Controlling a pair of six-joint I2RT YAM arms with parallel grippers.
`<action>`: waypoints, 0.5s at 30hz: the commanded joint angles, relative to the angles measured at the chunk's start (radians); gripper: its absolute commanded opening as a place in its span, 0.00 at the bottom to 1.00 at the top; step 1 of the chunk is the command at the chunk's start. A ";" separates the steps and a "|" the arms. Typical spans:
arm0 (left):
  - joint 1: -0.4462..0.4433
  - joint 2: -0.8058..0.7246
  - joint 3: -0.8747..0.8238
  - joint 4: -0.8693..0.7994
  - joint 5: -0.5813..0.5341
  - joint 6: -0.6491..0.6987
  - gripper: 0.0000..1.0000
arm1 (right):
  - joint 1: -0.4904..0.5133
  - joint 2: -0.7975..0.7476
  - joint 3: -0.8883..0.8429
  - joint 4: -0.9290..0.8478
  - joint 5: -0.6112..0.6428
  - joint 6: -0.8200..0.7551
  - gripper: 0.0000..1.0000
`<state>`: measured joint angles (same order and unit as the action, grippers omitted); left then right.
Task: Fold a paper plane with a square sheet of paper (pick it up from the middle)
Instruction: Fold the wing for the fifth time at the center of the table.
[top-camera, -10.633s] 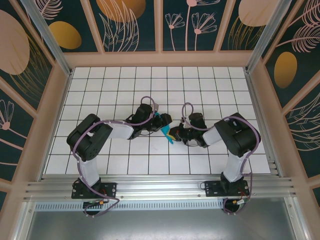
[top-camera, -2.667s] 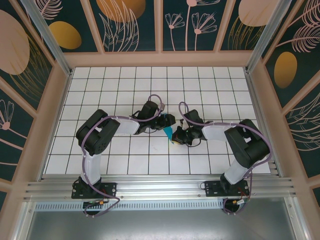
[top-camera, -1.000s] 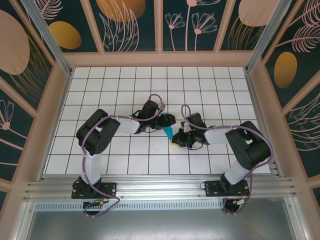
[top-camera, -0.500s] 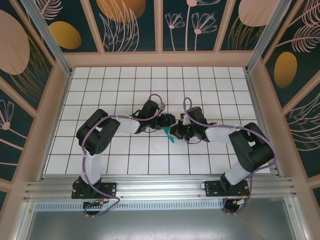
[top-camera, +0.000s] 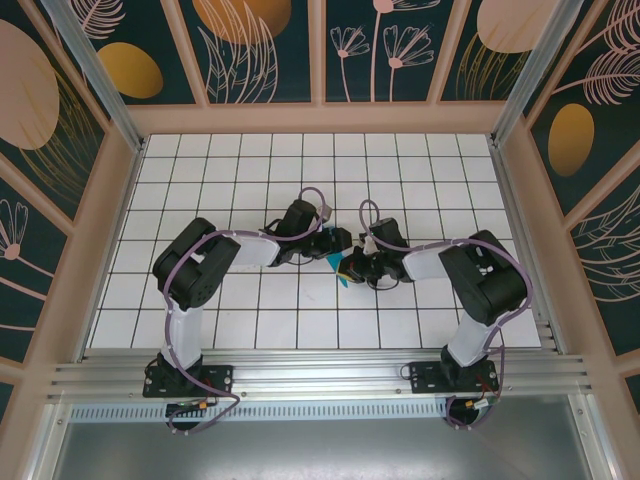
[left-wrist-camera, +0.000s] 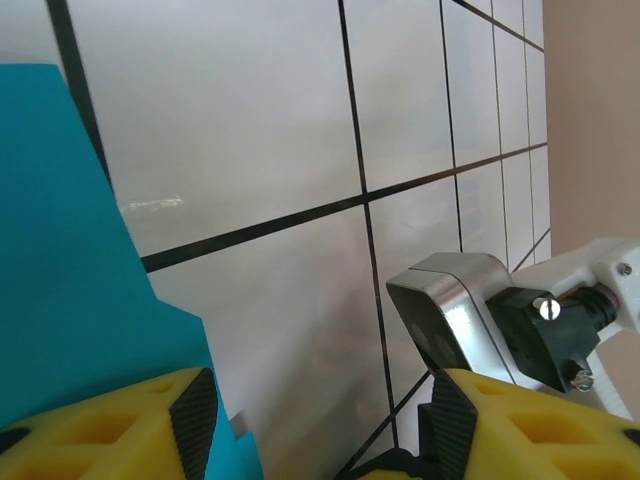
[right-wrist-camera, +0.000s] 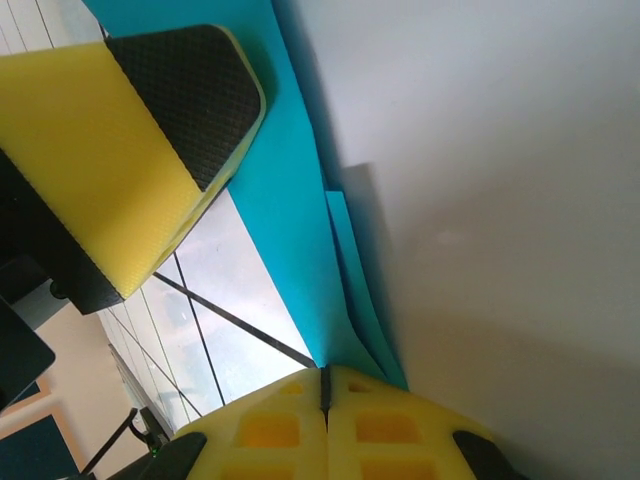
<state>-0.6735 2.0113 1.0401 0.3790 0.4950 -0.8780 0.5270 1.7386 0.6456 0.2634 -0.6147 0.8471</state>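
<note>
The square sheet of paper (top-camera: 339, 268) is teal-blue and folded into narrow layers. It lies on the white grid table between the two arms. My right gripper (right-wrist-camera: 323, 385) is shut on the folded paper (right-wrist-camera: 300, 220), whose layers fan out from between the yellow fingers. In the top view my right gripper (top-camera: 352, 268) is just right of the paper. My left gripper (top-camera: 333, 246) hovers at the paper's upper left. In the left wrist view my left gripper (left-wrist-camera: 320, 410) is open, with bare tile between its pads and the paper (left-wrist-camera: 60, 250) beside its left finger.
The white grid table (top-camera: 240, 170) is walled in by a tan frame (top-camera: 320, 118) at the back and sides. The metal rail (top-camera: 320, 375) with both arm bases runs along the near edge. The right wrist's camera housing (left-wrist-camera: 460, 310) sits close to my left gripper.
The right arm has shifted its wrist and forearm a little, keeping the paper pinched near the same spot. The left jaws have stayed about as wide open. The left arm has hardly moved.
</note>
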 joint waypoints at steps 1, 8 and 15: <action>0.005 -0.018 0.023 -0.093 0.000 0.084 0.63 | 0.000 0.048 -0.060 -0.159 0.101 -0.043 0.00; 0.005 -0.163 -0.005 -0.080 -0.098 0.060 0.64 | -0.001 0.065 -0.044 -0.160 0.083 -0.049 0.00; 0.005 -0.210 -0.146 0.046 -0.115 -0.033 0.32 | 0.000 0.071 -0.029 -0.176 0.080 -0.058 0.00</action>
<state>-0.6735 1.7954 0.9501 0.3649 0.3908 -0.8742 0.5259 1.7401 0.6487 0.2607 -0.6201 0.8165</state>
